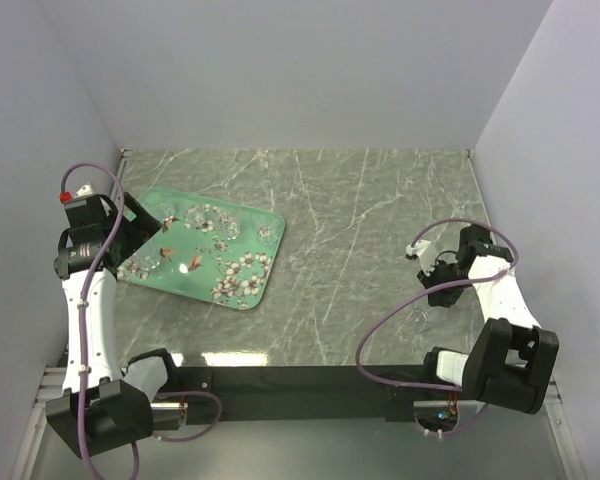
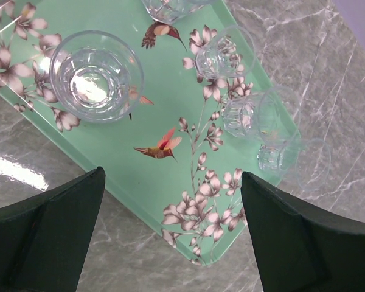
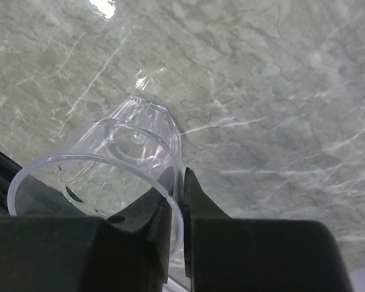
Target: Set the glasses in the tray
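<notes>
The mint-green blossom tray [image 1: 195, 280] lies at the left of the table. Several clear glasses stand upright in it, among them a wide glass [image 2: 97, 82] and smaller glasses [image 2: 222, 58] along the tray's [image 2: 170, 103] back edge. My left gripper [image 1: 145, 228] hovers above the tray's left end, open and empty [image 2: 173, 243]. My right gripper [image 1: 438, 290] is at the right side of the table, shut on the wall of a clear glass [image 3: 109, 158], one finger [image 3: 152, 207] inside the rim and one outside. That glass [image 1: 417, 318] shows faintly in the top view.
The table is grey marble [image 1: 360, 220] with white walls on three sides. A black strip [image 1: 300, 380] runs along the near edge between the arm bases. Purple cables [image 1: 380, 330] loop from both arms.
</notes>
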Controlling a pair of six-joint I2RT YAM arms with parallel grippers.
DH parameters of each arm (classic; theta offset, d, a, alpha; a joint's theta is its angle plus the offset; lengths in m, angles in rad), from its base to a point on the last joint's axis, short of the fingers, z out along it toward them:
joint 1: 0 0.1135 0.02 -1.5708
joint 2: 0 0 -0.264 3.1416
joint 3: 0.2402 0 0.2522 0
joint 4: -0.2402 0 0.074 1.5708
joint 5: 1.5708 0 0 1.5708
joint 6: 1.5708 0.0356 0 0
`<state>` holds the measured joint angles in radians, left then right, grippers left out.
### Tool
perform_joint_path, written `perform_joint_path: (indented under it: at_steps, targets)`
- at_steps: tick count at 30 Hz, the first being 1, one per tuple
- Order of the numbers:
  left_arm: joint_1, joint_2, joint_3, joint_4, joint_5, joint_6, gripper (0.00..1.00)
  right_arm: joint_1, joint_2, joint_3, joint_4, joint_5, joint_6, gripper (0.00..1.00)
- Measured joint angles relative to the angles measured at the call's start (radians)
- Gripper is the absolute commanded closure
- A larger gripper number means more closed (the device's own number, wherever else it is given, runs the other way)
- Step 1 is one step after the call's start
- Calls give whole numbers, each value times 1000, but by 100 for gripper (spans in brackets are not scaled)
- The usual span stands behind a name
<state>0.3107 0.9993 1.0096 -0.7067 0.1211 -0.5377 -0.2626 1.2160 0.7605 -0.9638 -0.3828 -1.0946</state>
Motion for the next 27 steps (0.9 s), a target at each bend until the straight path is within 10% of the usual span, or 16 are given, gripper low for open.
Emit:
perform_joint_path:
  at_steps: [9,27]
  targets:
    - [0,0,0,6,26,-6,1,47,-55,18,-25,-79,-51,100]
    - [0,-24,-23,13,44,-27,1,527,127,380,-36,-143,109,100]
